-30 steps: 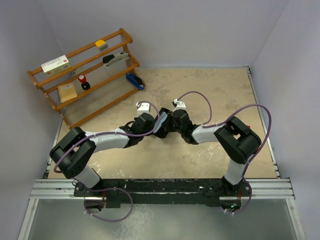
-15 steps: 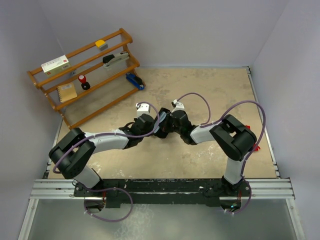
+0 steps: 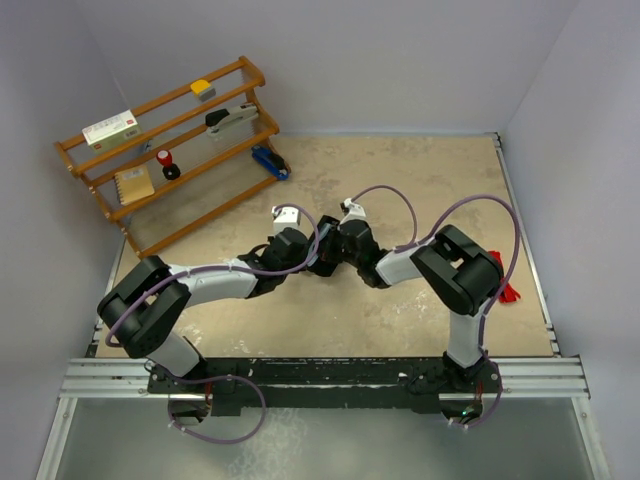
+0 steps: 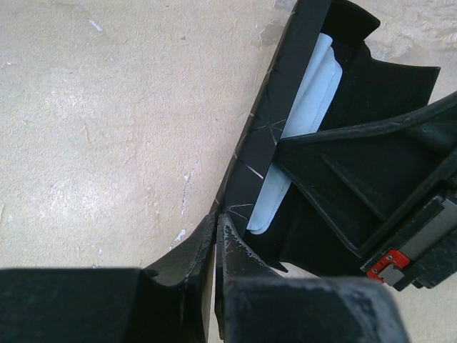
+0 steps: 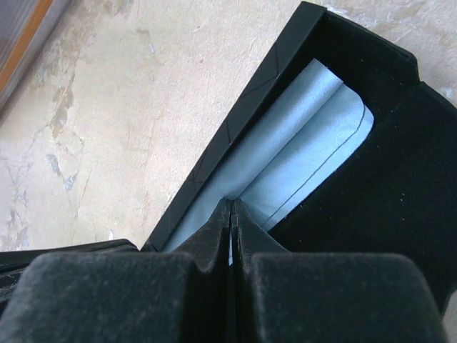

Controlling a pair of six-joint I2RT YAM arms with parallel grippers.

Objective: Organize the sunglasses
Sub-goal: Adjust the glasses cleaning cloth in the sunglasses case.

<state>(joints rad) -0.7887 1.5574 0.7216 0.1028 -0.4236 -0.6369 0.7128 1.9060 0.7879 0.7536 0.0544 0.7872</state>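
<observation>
— What is lying on the tabletop (image 3: 420,180)?
— An open black case (image 4: 260,136), mid-frame in the top view, where both arms are meeting.
— And the pincers?
— The left pincer (image 4: 216,223) is pressing its tips together at the case's corner. The right pincer (image 5: 230,211) is pinching the pale blue cloth (image 5: 300,143) inside the case.
— The sunglasses (image 3: 511,293)?
— Lying at the right of the frame beside the right arm's elbow, well apart from the case.
</observation>
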